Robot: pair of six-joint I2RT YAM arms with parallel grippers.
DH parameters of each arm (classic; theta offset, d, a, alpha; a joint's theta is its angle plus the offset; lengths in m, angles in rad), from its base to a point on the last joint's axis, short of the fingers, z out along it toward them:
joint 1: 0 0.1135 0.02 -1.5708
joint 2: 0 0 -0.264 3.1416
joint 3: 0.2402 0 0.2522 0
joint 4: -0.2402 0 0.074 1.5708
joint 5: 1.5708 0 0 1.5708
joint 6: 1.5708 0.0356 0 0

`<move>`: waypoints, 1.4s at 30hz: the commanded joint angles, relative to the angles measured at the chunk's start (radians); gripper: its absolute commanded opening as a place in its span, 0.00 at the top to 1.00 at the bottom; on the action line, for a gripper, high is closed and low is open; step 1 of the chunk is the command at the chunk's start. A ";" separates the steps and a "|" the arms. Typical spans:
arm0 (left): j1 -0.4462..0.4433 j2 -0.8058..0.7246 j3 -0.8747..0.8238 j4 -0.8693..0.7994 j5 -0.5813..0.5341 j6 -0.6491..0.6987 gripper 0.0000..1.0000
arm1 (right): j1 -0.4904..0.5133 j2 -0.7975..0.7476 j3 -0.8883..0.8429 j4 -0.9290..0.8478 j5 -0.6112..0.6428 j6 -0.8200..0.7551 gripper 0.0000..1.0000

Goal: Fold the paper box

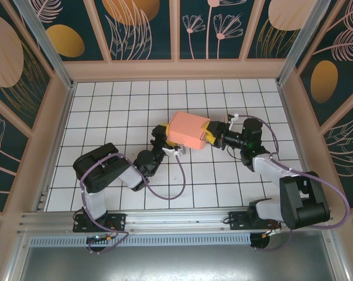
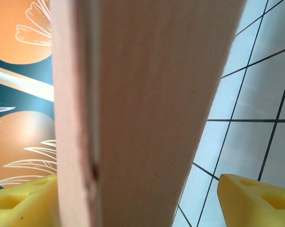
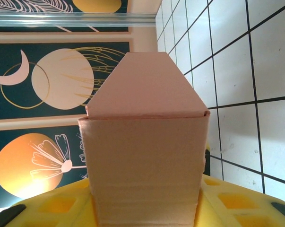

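1 paper box (image 1: 188, 132), salmon-pink cardboard. 2 robot arms, left arm (image 1: 106, 170) + right arm (image 1: 281, 175), w/ 1 gripper each: left gripper (image 1: 167, 139), right gripper (image 1: 212, 134); 2 yellow fingers (image 2: 255, 198) per gripper in each wrist view, 4 total. 2 purple cables (image 1: 176, 190), 1 per arm, and 1 white tiled table (image 1: 106, 105).

The paper box (image 1: 187, 130) lies between left fingers (image 2: 24, 203) and right fingers (image 3: 237, 203)
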State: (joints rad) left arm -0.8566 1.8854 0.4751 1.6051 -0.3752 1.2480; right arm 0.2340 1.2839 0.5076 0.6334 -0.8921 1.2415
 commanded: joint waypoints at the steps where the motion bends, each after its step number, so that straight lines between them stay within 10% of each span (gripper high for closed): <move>1: -0.004 0.012 0.017 0.226 0.003 -0.021 0.25 | 0.013 -0.024 -0.014 0.041 -0.033 0.007 0.52; 27: -0.004 -0.029 0.005 0.110 0.006 -0.085 0.39 | 0.012 -0.038 0.019 -0.036 0.025 -0.054 0.41; 42: -0.003 -0.003 0.017 0.116 -0.007 -0.064 0.36 | 0.013 -0.052 0.023 -0.063 0.016 -0.073 0.58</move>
State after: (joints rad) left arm -0.8566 1.8839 0.4751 1.6070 -0.3756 1.1919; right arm 0.2394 1.2610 0.5079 0.5686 -0.8646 1.1931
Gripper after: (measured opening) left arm 0.631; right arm 0.415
